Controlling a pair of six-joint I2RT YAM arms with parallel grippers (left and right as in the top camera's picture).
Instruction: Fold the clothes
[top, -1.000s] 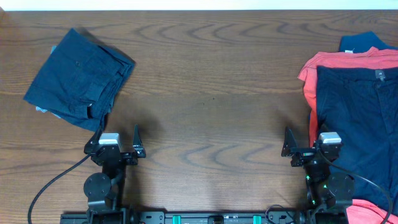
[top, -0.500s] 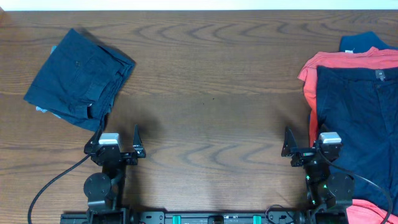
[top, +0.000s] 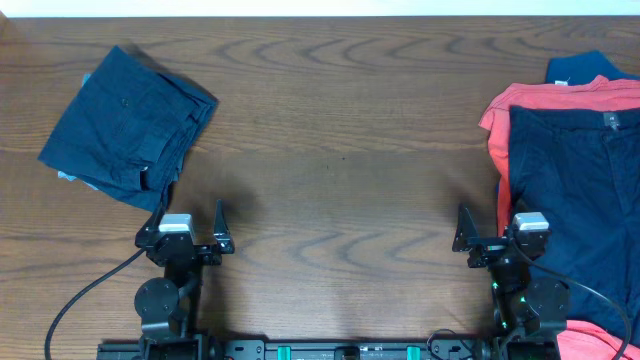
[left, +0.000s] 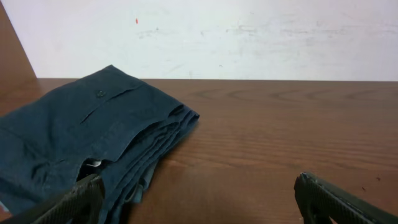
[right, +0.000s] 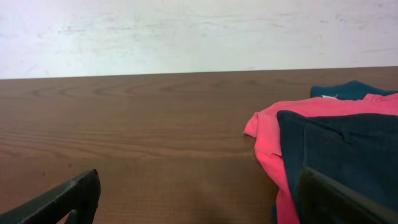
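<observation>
A folded navy garment (top: 125, 125) lies at the table's far left; it also shows in the left wrist view (left: 93, 137). A pile at the right edge has unfolded navy shorts (top: 580, 190) on top of a coral garment (top: 530, 100) and a teal one (top: 580, 65). The right wrist view shows the navy shorts (right: 348, 146), the coral garment (right: 270, 134) and the teal one (right: 348, 90). My left gripper (top: 190, 225) is open and empty at the front left, just below the folded garment. My right gripper (top: 485, 230) is open and empty at the front right, its right finger over the pile's edge.
The wooden table (top: 340, 150) stretches bare between the two piles. A white wall (left: 211, 37) runs behind the far edge. Both arm bases sit at the front edge.
</observation>
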